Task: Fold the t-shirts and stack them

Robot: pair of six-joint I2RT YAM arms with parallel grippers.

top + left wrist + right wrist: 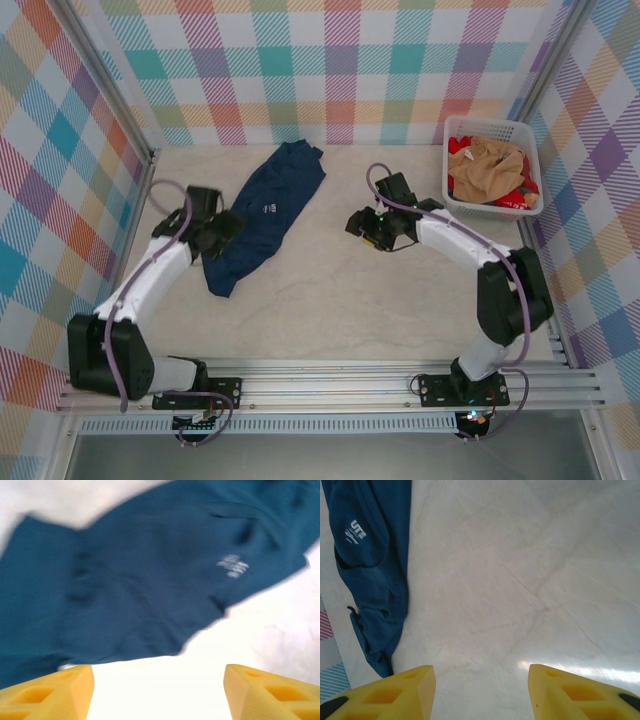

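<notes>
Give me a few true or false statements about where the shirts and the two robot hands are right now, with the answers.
1. The navy blue cloth t-shirt lies folded in a neat square. False: it lies rumpled in a long strip on the table.
2. A tan-orange cloth shirt and a red cloth shirt sit in the white plastic basket. True.
3. The right hand grips the navy shirt. False: it is open above bare table.
4. The left hand is open, holding nothing. True.
</notes>
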